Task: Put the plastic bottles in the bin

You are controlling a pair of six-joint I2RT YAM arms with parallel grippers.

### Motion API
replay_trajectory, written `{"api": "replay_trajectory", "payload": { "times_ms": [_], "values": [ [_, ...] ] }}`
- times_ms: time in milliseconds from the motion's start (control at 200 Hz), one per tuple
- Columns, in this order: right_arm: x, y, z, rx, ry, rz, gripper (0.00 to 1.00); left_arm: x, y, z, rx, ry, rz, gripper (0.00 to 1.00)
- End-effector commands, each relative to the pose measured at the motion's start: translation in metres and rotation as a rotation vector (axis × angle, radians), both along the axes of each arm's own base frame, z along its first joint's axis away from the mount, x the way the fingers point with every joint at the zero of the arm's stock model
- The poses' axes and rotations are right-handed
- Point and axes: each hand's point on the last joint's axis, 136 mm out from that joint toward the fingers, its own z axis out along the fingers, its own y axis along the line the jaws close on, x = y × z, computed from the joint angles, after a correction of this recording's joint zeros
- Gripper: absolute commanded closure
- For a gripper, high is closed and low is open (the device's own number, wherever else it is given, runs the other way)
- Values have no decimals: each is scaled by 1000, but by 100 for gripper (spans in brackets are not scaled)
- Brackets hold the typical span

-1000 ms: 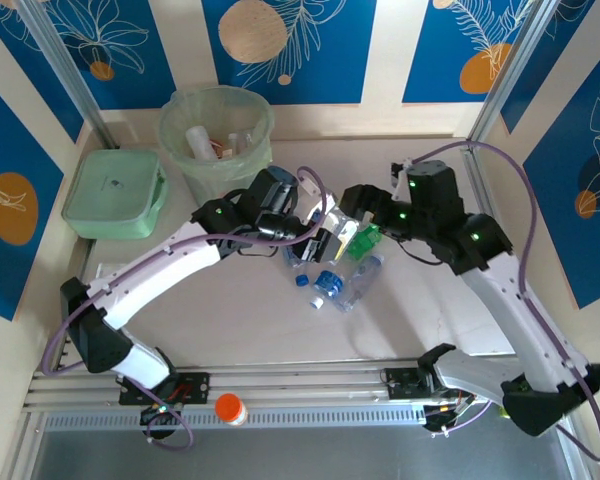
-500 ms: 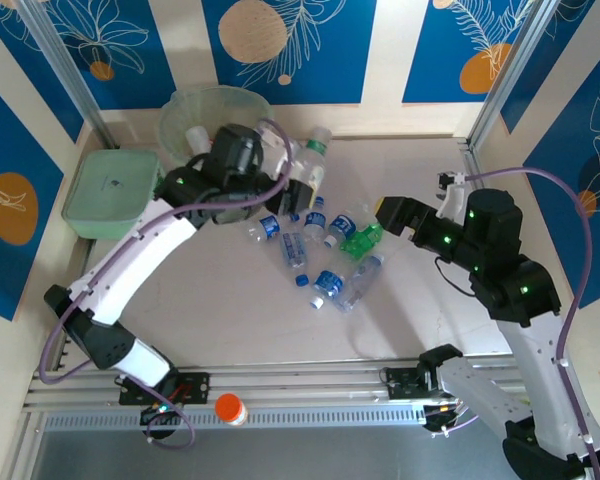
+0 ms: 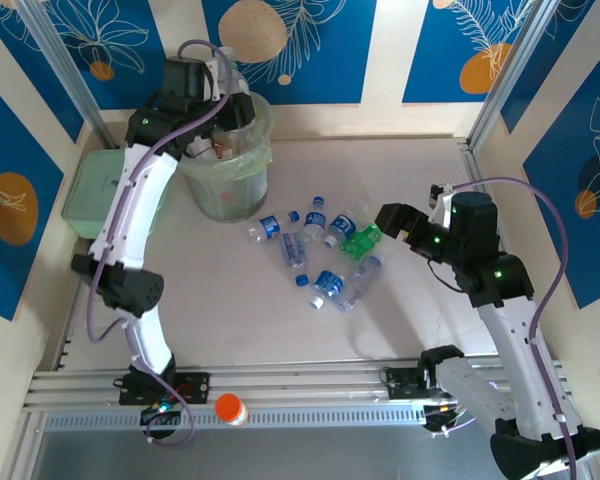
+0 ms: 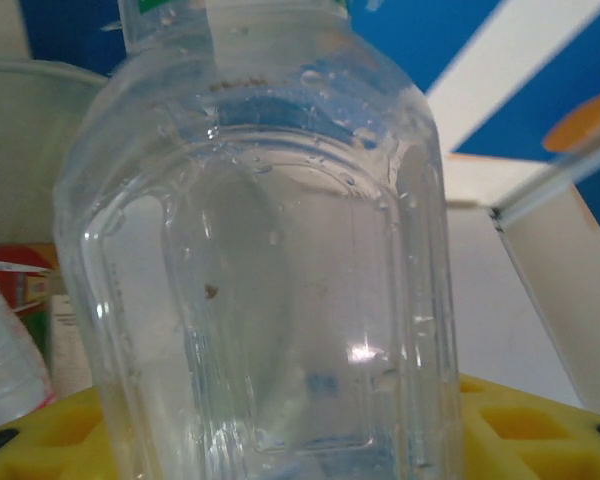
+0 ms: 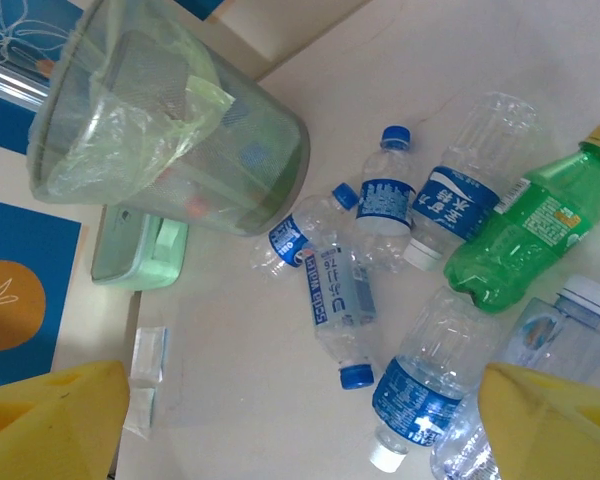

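Holding: my left gripper (image 3: 228,100) pinches a clear bottle (image 4: 280,250), its body squeezed between my yellow pads (image 4: 40,440), one on either side.
Where that bottle is: lifted well off the table (image 3: 230,300), over the mouth of the bin (image 3: 235,190), towards its far rim as seen from above.
Bin: round, pale green and lined with a thin bag. It stands at the far left of the table, just beside a flat green box (image 3: 105,195). A few things lie inside it, too small for me to name.
Right gripper (image 3: 383,218): my fingers are spread wide with nothing between them, well above the table at the right edge of the pile (image 3: 315,250).
Pile: clear bottles with blue caps and labels lie on their sides mid-table, several of them touching. The leftmost one is just beside the foot of the bin.
Green bottle (image 5: 510,240): yellow-capped, on the right of the pile, nearest my right fingers and resting against a clear, blue-labelled one.
Near edge: an orange-capped item (image 3: 230,408) stands between my two bases.
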Motion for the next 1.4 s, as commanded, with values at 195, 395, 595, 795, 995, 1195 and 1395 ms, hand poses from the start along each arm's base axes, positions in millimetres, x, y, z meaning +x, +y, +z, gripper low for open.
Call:
{"api": "replay_trajectory", "payload": {
  "times_ms": [195,395,595,795,995,1195,1395],
  "values": [
    [1,-1,-27,40,67,-9,10,46,27,-67,-92,202,163,57],
    [3,3,-38,65,104,1,10,65,38,-103,-121,279,186,55],
    [5,3,-44,70,125,-2,11,67,33,-133,-115,359,169,45],
    [6,1,-41,71,126,-10,11,68,37,-146,-94,388,185,23],
    [4,-1,-43,60,129,-13,11,66,43,-117,-74,319,183,11],
    [0,-3,-38,47,122,-22,11,50,57,-78,-18,228,201,10],
    [-3,-4,-26,34,103,-18,11,16,63,-44,22,161,190,9]
  ]
}}
